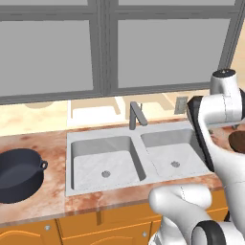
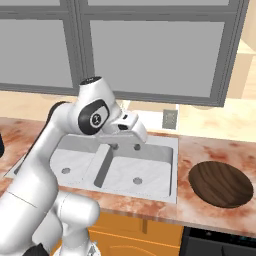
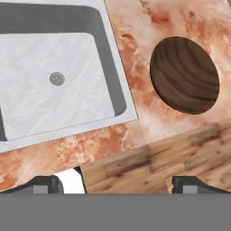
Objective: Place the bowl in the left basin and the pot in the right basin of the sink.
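Pink marble counter [image 2: 210,150] runs under big grey windows, with a sink [image 1: 69,165] set into it. The gripper [image 3: 115,185] hangs high over the counter's front edge, with its two dark tips spread wide and nothing between them. Just ahead of it and a bit to the right in the hand view sits the bowl [image 3: 185,75], brown and woody, flat on the counter. Ahead and to the left is the right basin [image 3: 54,90] with its round drain. Farther off past the divider is the left basin [image 1: 105,162]. The pot [image 1: 16,174] sits well apart, on the counter at the far left end.

Both basins look bare, so the task seems to be at its start. The robot looks to be going for the bowl first. Next the gripper would need to move over the bowl's rim, go down, and close on it.
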